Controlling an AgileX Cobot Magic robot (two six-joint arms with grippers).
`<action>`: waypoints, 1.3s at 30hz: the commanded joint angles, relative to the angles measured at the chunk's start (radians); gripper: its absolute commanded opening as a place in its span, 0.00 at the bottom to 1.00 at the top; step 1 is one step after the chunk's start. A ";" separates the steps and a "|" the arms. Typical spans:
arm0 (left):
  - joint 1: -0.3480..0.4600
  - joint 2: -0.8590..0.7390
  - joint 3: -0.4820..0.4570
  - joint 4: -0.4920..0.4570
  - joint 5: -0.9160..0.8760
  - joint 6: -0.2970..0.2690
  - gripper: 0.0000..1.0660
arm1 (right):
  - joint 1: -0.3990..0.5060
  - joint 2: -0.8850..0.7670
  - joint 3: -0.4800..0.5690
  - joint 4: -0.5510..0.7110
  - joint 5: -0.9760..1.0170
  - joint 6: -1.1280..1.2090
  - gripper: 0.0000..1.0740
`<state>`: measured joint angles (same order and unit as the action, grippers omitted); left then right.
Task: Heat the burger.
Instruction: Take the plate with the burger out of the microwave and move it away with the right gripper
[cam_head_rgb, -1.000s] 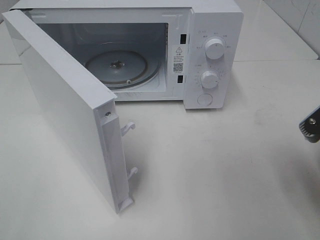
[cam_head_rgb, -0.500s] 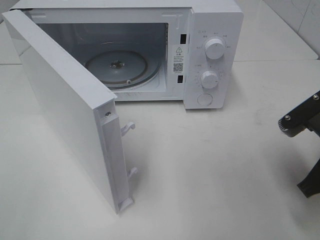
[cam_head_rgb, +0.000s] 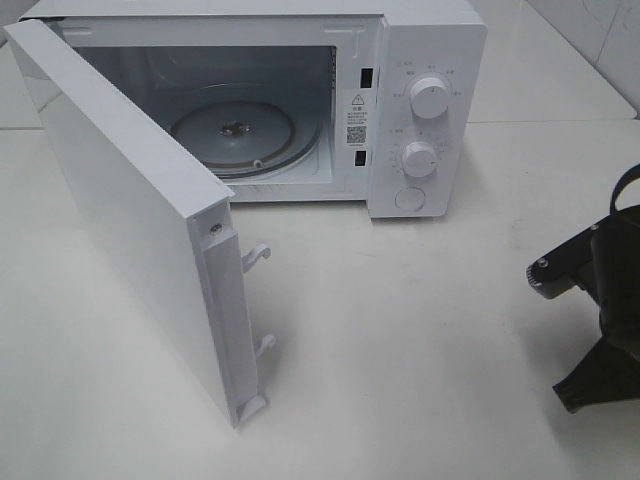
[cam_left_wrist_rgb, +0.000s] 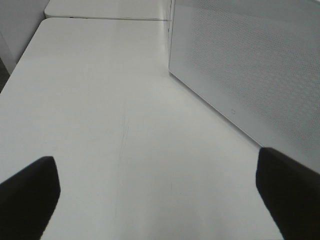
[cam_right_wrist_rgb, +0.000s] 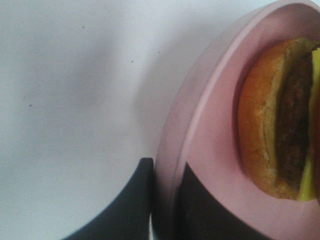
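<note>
In the right wrist view the burger (cam_right_wrist_rgb: 272, 125), with golden bun, dark patty and yellow cheese, lies on a pink plate (cam_right_wrist_rgb: 210, 125). My right gripper (cam_right_wrist_rgb: 167, 200) is shut on the plate's rim, one dark finger on each side of it. In the exterior view only dark parts of the right arm (cam_head_rgb: 600, 290) show at the right edge; burger and plate are out of that view. My left gripper (cam_left_wrist_rgb: 160, 200) stands wide open above the bare table, nothing between its fingertips (cam_left_wrist_rgb: 27, 195).
A white microwave (cam_head_rgb: 430, 60) stands at the back, its door (cam_head_rgb: 140, 210) swung open toward the front left. Its glass turntable (cam_head_rgb: 232, 132) is bare. Two knobs (cam_head_rgb: 430, 98) sit on its right panel. The door's meshed outer face (cam_left_wrist_rgb: 250, 65) is beside the left gripper.
The right arm has moved left, farther into the exterior view from the right edge. The microwave and its door have not moved.
</note>
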<state>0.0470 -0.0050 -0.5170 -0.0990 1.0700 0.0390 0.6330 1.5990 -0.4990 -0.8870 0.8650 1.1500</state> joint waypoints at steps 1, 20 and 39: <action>0.005 -0.017 0.001 -0.004 0.002 -0.002 0.94 | -0.005 0.043 -0.007 -0.075 0.030 0.079 0.04; 0.005 -0.017 0.001 -0.004 0.002 -0.002 0.94 | -0.005 0.136 -0.007 -0.203 -0.029 0.353 0.06; 0.005 -0.017 0.001 -0.004 0.002 -0.002 0.94 | -0.005 0.136 -0.006 -0.237 -0.094 0.347 0.10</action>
<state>0.0470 -0.0050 -0.5170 -0.0990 1.0700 0.0390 0.6330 1.7350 -0.5000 -1.0910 0.7280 1.4980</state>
